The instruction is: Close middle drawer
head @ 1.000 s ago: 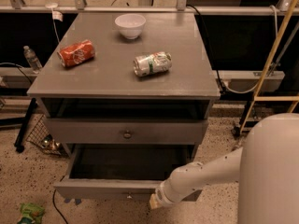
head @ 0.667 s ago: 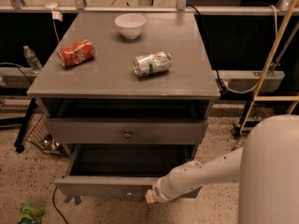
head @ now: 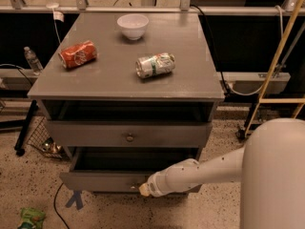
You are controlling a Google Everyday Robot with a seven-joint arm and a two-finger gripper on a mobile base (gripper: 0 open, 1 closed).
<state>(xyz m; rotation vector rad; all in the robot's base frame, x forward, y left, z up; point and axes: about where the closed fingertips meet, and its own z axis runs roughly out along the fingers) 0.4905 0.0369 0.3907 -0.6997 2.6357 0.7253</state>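
The middle drawer (head: 95, 181) is the grey front low on the cabinet. It stands pulled out, with its dark inside showing behind the front. My gripper (head: 143, 189) is at the end of my white arm (head: 200, 173) and sits against this front near its middle, just right of the knob. The uppermost drawer front (head: 95, 133) with its round metal knob (head: 128, 137) is just above, also out a little. The lowest drawer is hidden.
On the cabinet top (head: 109, 82) lie a red can (head: 77, 54), a green-white can (head: 155, 65) and a white bowl (head: 133, 26). A yellow ladder (head: 276, 66) stands at right. A wire basket (head: 43, 140), a bottle (head: 32, 60) and a green packet (head: 31, 218) are at left.
My gripper has moved in and left against the middle drawer's front. The front has slid back a little toward the cabinet.
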